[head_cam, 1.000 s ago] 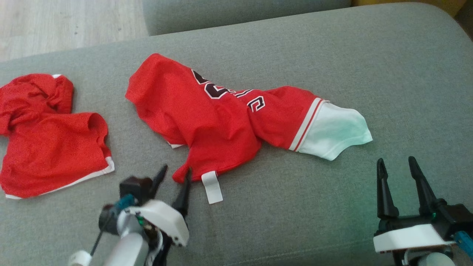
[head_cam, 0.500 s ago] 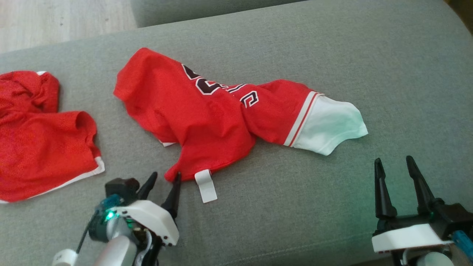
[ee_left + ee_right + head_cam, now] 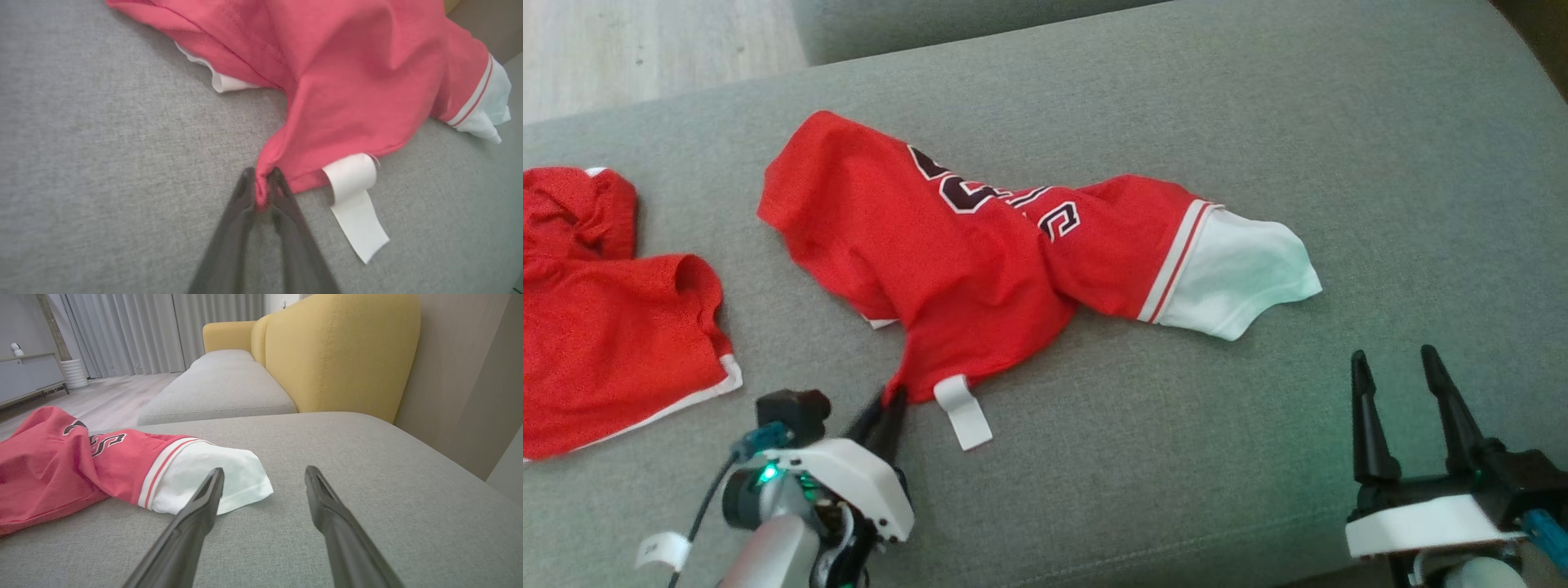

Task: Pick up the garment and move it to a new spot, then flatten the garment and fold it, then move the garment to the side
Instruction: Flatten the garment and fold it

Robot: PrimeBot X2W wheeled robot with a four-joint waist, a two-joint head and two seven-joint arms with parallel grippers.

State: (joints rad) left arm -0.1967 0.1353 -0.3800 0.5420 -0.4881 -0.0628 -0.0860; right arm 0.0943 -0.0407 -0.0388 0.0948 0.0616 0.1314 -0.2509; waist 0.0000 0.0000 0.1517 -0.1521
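Grey woven fabric covers the broad cushion (image 3: 1258, 163) under both tools. Far beyond their fingertips are a pale wood floor (image 3: 645, 49), a second grey seat (image 3: 220, 388) with a yellow back (image 3: 339, 351), and grey curtains (image 3: 135, 330).

The left tool (image 3: 892, 402) reaches forward low over the cushion with its white wrist housing tilted. Its fingers are drawn together and clamped on a bunched red corner of the jersey (image 3: 947, 261); the left wrist view shows that cloth squeezed between the tips. From the pinch the jersey spreads ahead and to the right of this tool, crumpled and lying on the cushion. The right tool (image 3: 1392, 353) points forward, nearly level, fingers apart, clear of any cloth.

Well to the left of the left tool lies another red garment (image 3: 605, 327), apart from the jersey. The jersey's white sleeve (image 3: 1241, 278) lies ahead and to the left of the right tool's tips, near but not touching. A white label (image 3: 962, 412) hangs from the hem just to the right of the left tool's tips, flat on the cushion.
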